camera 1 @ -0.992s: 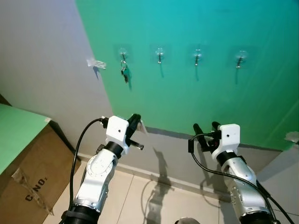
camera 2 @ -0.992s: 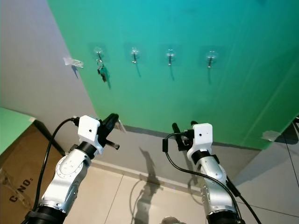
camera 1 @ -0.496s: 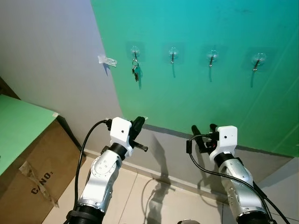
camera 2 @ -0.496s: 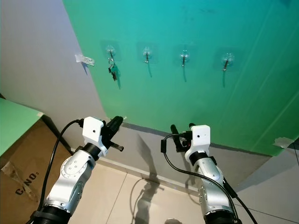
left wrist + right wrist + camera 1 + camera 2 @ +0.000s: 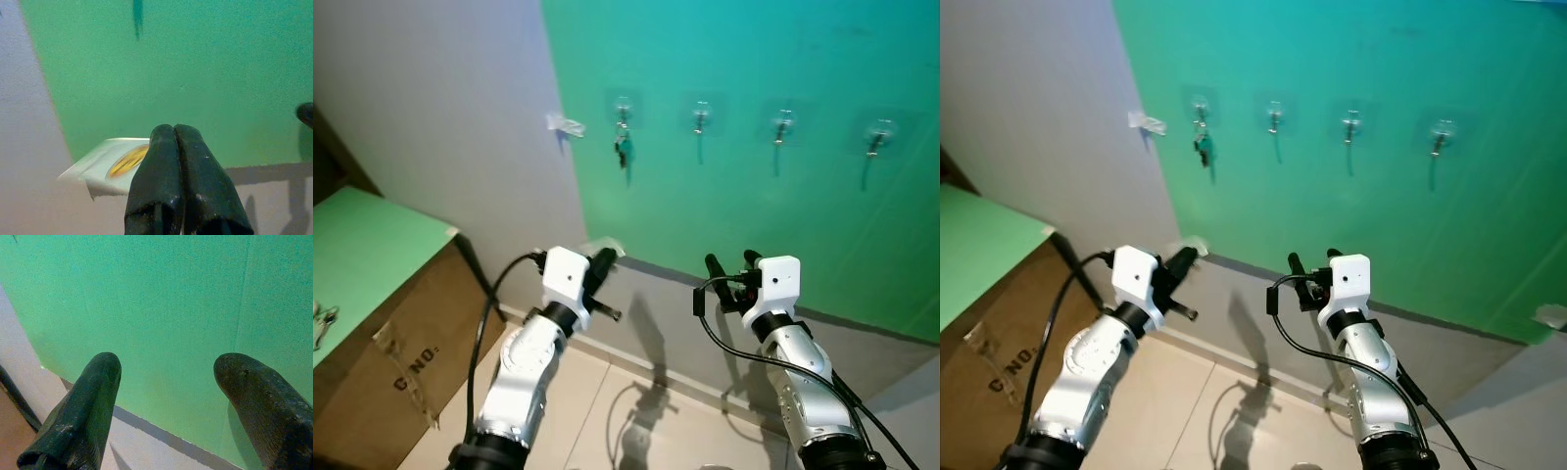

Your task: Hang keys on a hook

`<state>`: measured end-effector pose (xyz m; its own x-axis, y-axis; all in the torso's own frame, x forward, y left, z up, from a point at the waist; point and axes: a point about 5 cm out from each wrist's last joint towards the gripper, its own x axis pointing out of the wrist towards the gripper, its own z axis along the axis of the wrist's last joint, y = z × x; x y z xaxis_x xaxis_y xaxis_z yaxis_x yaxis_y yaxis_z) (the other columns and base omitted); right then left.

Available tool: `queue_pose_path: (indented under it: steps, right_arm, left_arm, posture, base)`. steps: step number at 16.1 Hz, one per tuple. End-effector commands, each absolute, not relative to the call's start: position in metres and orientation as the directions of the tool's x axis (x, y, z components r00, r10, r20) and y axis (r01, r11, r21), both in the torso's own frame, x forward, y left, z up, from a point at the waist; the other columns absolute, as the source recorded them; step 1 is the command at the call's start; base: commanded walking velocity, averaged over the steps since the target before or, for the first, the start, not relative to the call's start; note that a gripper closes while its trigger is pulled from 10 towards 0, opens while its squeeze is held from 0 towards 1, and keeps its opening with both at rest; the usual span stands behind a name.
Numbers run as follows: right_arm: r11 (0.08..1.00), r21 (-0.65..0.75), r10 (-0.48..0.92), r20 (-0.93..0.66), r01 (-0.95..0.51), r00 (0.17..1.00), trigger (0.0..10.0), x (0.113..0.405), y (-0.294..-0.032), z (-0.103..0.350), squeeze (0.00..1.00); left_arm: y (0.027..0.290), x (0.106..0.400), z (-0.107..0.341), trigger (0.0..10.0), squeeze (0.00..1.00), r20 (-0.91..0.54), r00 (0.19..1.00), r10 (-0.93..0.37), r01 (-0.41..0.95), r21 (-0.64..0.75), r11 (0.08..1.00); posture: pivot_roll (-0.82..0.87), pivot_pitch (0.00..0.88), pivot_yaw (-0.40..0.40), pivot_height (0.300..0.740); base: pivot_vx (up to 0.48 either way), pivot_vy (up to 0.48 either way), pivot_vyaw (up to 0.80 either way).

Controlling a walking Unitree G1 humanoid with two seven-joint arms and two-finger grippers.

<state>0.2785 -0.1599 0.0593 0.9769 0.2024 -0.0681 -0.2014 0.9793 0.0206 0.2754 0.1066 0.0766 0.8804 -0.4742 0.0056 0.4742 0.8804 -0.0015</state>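
- Keys point(image 5: 625, 151) hang from the leftmost of four clear hooks point(image 5: 623, 106) on the green wall panel point(image 5: 754, 196), well above and apart from both grippers; judged from how they lie, this bunch is already hung.
- Risk one: a second small bunch of keys point(image 5: 321, 324) seems to lie at the near edge of the green-topped cardboard box point(image 5: 372, 333) on the robot's left. It is too small to make out well, so a reach for it could miss or push it off the edge.
- Risk two: the left gripper point(image 5: 180, 147) has its fingers pressed together with no key between them. A pale tag with a yellow mark point(image 5: 117, 164) sits just beside the fingertips, and I cannot tell whether it touches them. If it snags, it could be dragged along on a lift.
- Risk three: the right gripper point(image 5: 168, 377) has its fingers spread wide and empty, facing the panel low down. Raising it carelessly toward the hooks could knock the hung keys loose, since they hang from one slim hook.
- Risk four: a scrap of tape point(image 5: 565, 124) sticks out from the grey wall just beside that hook and could catch a finger passing close.
- Risk five: both arms' cables loop near the wrists and might tug during a high reach.
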Motion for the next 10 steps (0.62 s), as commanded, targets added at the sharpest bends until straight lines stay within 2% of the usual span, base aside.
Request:
queue_pose_path:
  steps: [1,7,10]
  right_arm:
    - [0.98,0.018,0.197,-0.072,-0.196,0.978,10.0,0.279,-0.161,0.059,0.0]
    - [0.982,0.036,0.189,-0.055,-0.187,0.981,10.0,0.284,-0.153,0.061,0.0]
    - [0.981,0.044,0.193,-0.053,-0.191,0.98,10.0,0.286,-0.15,0.061,0.0]
  left_arm:
    - [0.102,0.277,0.085,0.0,0.0,0.029,0.864,-0.502,0.502,-0.002,0.865]
    - [0.097,0.284,0.089,0.0,0.0,0.03,0.844,-0.535,0.535,-0.001,0.845]
    - [0.098,0.289,0.09,0.0,0.0,0.028,0.844,-0.536,0.536,0.002,0.844]
  posture:
    - [-0.27,0.0,0.108,0.74]
    - [-0.27,0.0,0.132,0.74]
    - [-0.27,0.0,0.134,0.74]
  base:
    - [0.0,0.0,-0.57]
    - [0.0,0.458,-0.54]
    - [0.0,0.0,-0.53]
